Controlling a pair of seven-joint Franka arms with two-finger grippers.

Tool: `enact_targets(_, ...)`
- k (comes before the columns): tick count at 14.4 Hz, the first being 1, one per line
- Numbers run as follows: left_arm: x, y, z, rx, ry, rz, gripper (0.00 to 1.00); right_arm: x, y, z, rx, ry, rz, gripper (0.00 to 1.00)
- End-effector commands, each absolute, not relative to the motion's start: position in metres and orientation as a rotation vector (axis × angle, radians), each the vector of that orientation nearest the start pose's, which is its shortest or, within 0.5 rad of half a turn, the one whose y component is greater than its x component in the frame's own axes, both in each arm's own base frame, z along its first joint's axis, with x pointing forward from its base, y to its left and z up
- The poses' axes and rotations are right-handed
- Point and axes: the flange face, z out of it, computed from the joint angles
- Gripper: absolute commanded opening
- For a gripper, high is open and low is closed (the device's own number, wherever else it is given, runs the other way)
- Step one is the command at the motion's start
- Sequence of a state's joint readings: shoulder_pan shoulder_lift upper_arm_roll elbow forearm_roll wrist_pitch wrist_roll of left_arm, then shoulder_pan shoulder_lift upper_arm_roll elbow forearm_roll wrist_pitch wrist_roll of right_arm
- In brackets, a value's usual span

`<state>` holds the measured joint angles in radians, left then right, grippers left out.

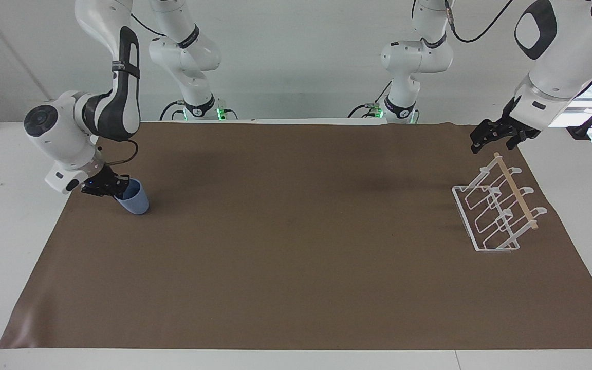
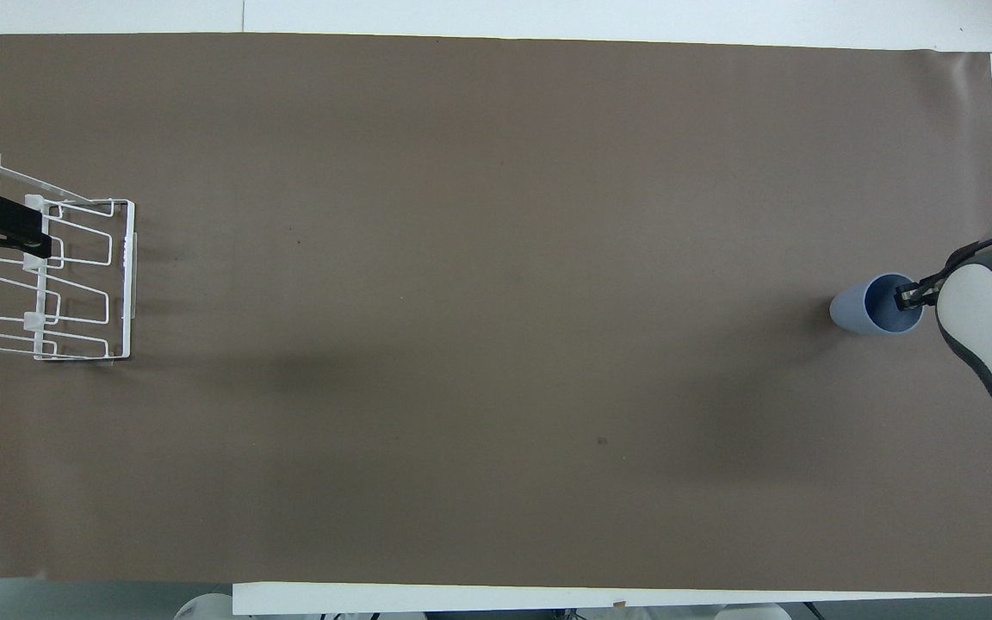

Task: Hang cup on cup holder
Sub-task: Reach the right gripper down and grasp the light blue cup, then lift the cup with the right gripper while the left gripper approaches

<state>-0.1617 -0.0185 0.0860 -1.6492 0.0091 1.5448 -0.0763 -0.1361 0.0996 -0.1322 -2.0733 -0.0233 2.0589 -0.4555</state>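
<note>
Down at the right arm's end of the brown mat (image 1: 296, 267), my right gripper (image 1: 112, 187) sits low at the cup (image 1: 133, 200). From the facing view, the cup rests on the mat, standing upright, its mouth up. One finger (image 2: 902, 299) reaches just inside the rim; the overhead view shows it at the rim's edge, on the side toward the arm. The claw is pinching the wall. The cup is light blue and has no handle.

Across the middle, I see only bare mat.

At the left arm's end stands the rack (image 1: 496, 210), white wire with looped prongs and a thin wooden rod (image 1: 516, 191) along its top. It is well apart from the cup. My left gripper (image 1: 495, 136) hangs in the air high above the rack. Its fingers are spread.
</note>
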Motion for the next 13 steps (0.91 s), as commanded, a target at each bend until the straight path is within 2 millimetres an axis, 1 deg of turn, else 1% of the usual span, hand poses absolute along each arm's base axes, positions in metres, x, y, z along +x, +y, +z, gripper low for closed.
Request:
enact_targets(1, 0.531, -0.041, 0.591, -3.113, -0.011, 0.148, 1.0, 0.545, -0.12, 0.433, -3.039, -0.344, 0.186, 0.0)
enact_targets(2, 0.528, -0.041, 0.59, -3.111, -0.01, 0.152, 1.0, 0.549, -0.104, 0.449, -2.944, -0.299, 0.147, 0.0)
enact_targets(3, 0.528, -0.041, 0.59, -3.112, -0.013, 0.155, 1.0, 0.552, -0.085, 0.458, -2.836, -0.232, 0.131, 0.0)
enact_targets(4, 0.528, -0.041, 0.59, -3.113, -0.022, 0.15, 1.0, 0.554, -0.064, 0.461, -2.745, -0.137, 0.134, 0.0)
enact_targets(5, 0.528, -0.044, 0.591, -3.118, -0.068, 0.146, 1.0, 0.556, -0.043, 0.464, -2.654, -0.038, 0.142, 0.0)
enact_targets(7, 0.528, -0.049, 0.591, -3.134, -0.187, 0.145, 1.0, 0.559, 0.012, 0.472, -2.511, 0.049, 0.169, 0.0)
enact_targets(8, 0.527, -0.056, 0.593, -3.168, -0.237, 0.162, 1.0, 0.56, 0.035, 0.476, -2.456, 0.084, 0.185, 0.0)
enact_targets(9, 0.525, -0.076, 0.594, -3.187, -0.309, 0.18, 1.0, 0.56, 0.059, 0.48, -2.4, 0.12, 0.203, 0.0)
enact_targets(10, 0.519, -0.105, 0.594, -3.171, -0.383, 0.191, 1.0, 0.561, 0.079, 0.484, -2.351, 0.15, 0.21, 0.01)
enact_targets(11, 0.515, -0.123, 0.594, -3.155, -0.45, 0.195, 1.0, 0.563, 0.097, 0.487, -2.307, 0.193, 0.205, 0.02)
enact_targets(12, 0.511, -0.137, 0.595, -3.144, -0.518, 0.203, 1.0, 0.562, 0.119, 0.49, -2.271, 0.223, 0.209, 0.02)
enact_targets(13, 0.508, -0.149, 0.595, -3.119, -0.637, 0.203, 1.0, 0.562, 0.142, 0.492, -2.245, 0.256, 0.21, 0.02)
